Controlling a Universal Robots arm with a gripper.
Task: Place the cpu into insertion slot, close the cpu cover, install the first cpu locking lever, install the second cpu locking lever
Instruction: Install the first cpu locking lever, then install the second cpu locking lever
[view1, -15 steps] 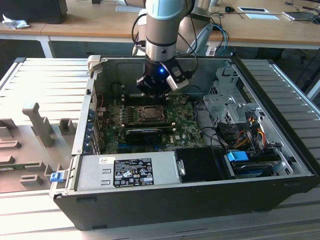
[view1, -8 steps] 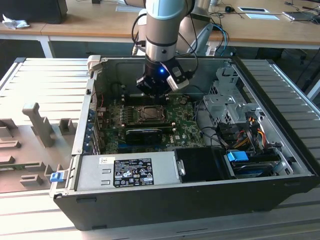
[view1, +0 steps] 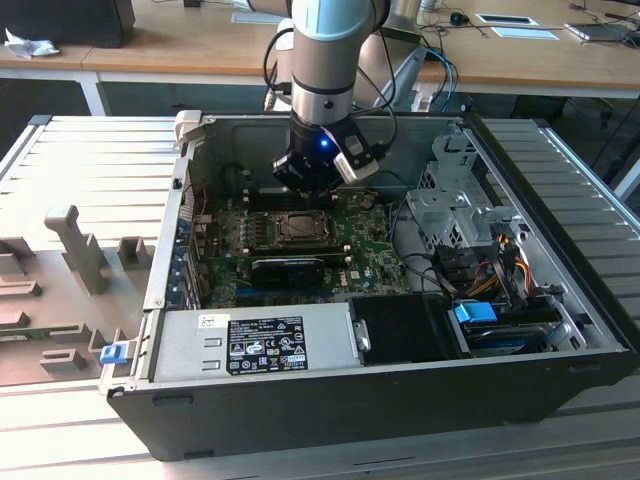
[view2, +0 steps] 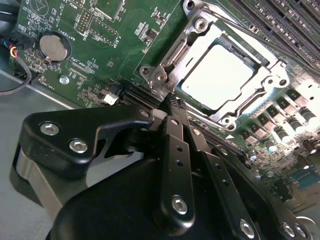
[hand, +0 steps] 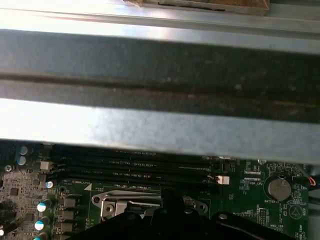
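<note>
My gripper (view2: 173, 103), jaws closed together, tips at the edge of the cpu cover (view2: 172, 57); the cpu (view2: 215, 75) lies framed just beyond.

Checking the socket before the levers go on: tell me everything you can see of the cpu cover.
The cpu cover is a thin frame of shiny silver metal with a square window, through which the cpu shows pale. It lies down flat, closed over that chip, on the green board. The gripper, shut, points at its corner; touching or not is unclear.
</note>
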